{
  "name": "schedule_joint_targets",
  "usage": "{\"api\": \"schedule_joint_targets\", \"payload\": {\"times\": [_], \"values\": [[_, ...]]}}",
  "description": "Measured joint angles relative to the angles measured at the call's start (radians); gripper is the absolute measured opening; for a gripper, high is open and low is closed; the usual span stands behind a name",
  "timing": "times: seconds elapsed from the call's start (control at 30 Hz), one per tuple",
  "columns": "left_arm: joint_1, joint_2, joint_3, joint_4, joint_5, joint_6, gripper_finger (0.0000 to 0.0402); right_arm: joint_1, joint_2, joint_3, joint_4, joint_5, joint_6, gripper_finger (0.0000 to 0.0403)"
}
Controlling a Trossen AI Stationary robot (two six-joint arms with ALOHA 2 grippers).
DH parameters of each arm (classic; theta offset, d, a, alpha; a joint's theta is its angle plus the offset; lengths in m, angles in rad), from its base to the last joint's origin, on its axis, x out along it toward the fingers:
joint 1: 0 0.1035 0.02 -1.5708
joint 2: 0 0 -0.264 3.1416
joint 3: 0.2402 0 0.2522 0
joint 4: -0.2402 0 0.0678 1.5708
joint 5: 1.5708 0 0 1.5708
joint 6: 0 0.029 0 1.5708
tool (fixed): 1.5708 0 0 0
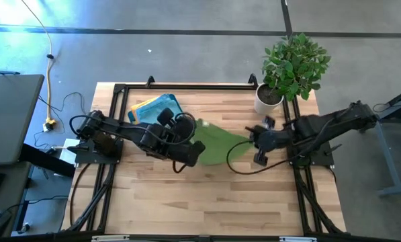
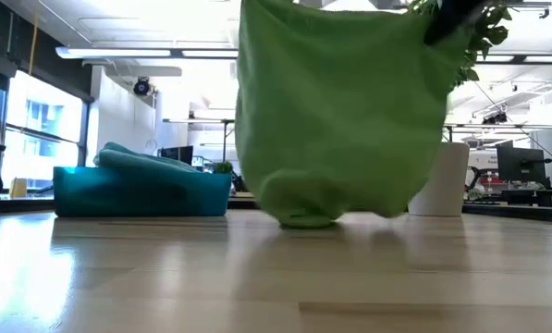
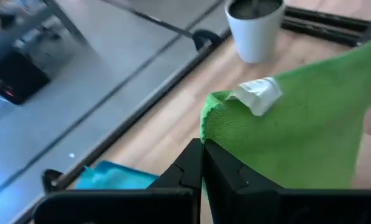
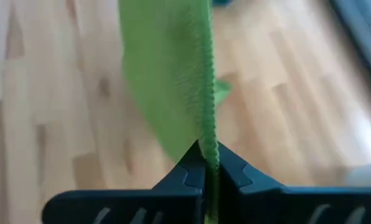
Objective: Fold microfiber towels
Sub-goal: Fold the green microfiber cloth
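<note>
High view, frame middle: green towel (image 1: 217, 142) stretched between left gripper (image 1: 195, 153) and right gripper (image 1: 259, 139), both pinched on it. Long edge ran left-right, sagging to table (image 1: 187, 202).

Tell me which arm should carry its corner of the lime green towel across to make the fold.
Probably the right. Both claws are shut on the lime green towel, which hangs touching the table. The right claw has bare table around it; the left claw sits near the teal tray.
</note>
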Motion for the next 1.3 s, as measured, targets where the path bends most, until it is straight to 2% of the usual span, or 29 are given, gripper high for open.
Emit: {"api": "schedule_joint_targets", "payload": {"times": [0.23, 0.3, 0.33, 0.4, 0.53, 0.6, 0.67, 0.77, 0.8, 0.83, 0.9, 0.93, 1.03, 1.1, 1.17, 1.3], "values": [[0.018, -0.016, -0.002, 0.038, -0.169, 0.007, 0.0, -0.013, 0.0, 0.162, -0.181, 0.143, -0.13, 0.0], [0.027, -0.028, 0.001, 0.077, -0.184, 0.016, 0.0, -0.024, 0.001, 0.196, -0.209, 0.176, -0.139, 0.0], [0.03, -0.038, 0.0, 0.092, -0.156, 0.031, 0.0, -0.029, 0.001, 0.213, -0.221, 0.191, -0.132, 0.0], [0.033, -0.059, -0.002, 0.137, -0.029, 0.073, 0.0, -0.035, 0.0, 0.246, -0.22, 0.166, -0.13, 0.0], [0.026, -0.091, -0.002, 0.284, 0.318, 0.193, 0.0001, -0.033, 0.001, 0.295, -0.203, -0.106, -0.173, 0.0], [0.024, -0.098, 0.001, 0.392, 0.393, 0.29, 0.0, -0.033, 0.003, 0.313, -0.203, -0.156, -0.238, 0.0], [0.025, -0.107, 0.0, 0.426, 0.334, 0.373, 0.0, -0.033, 0.003, 0.327, -0.21, -0.057, -0.284, 0.0], [0.03, -0.109, 0.0, 0.478, 0.075, 0.453, 0.0001, -0.034, 0.002, 0.343, -0.22, 0.235, -0.291, 0.0], [0.032, -0.109, 0.0, 0.495, -0.005, 0.473, 0.0001, -0.034, 0.002, 0.35, -0.22, 0.295, -0.29, 0.0], [0.032, -0.109, 0.0, 0.513, -0.056, 0.488, 0.0001, -0.035, 0.002, 0.358, -0.219, 0.31, -0.294, 0.0], [0.028, -0.11, 0.0, 0.541, -0.041, 0.511, 0.0001, -0.034, 0.002, 0.379, -0.219, 0.251, -0.322, 0.0], [0.022, -0.11, 0.0, 0.552, 0.027, 0.514, 0.0001, -0.034, 0.002, 0.388, -0.218, 0.195, -0.335, 0.0], [0.013, -0.118, -0.001, 0.547, 0.317, 0.508, 0.0001, -0.033, 0.002, 0.416, -0.222, 0.05, -0.36, 0.0], [0.012, -0.123, -0.001, 0.549, 0.43, 0.513, 0.0, -0.033, 0.002, 0.434, -0.234, 0.032, -0.375, 0.0], [0.013, -0.123, -0.001, 0.533, 0.393, 0.513, 0.0, -0.034, 0.002, 0.449, -0.248, 0.05, -0.389, 0.0], [0.034, -0.122, -0.001, 0.488, 0.134, 0.494, 0.0, -0.058, 0.004, 0.443, -0.26, 0.113, -0.448, 0.0]]}}
